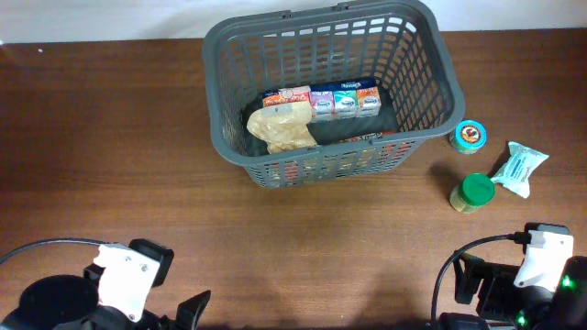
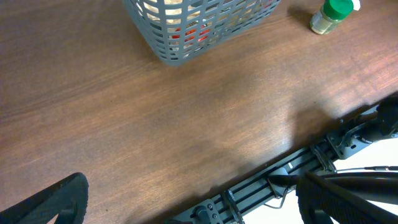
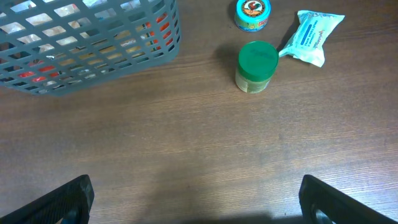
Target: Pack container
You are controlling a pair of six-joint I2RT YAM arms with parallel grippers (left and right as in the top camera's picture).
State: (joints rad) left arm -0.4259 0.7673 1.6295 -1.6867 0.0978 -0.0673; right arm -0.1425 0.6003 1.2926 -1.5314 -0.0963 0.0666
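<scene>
Stiff, light-looking container (image 1: 321, 167) on the desk (image 1: 138, 183), probably best gripped by its rim; both arms' jaws gape wide, empty.

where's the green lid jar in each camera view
Overhead: the green-lidded jar is at the right, on the table beside the container, below the teal tin.
Left wrist: top right corner.
Right wrist: upper centre-right, just below the teal tin.
Shared landmark: the dark grey container, left of the jar in all three views.
</scene>
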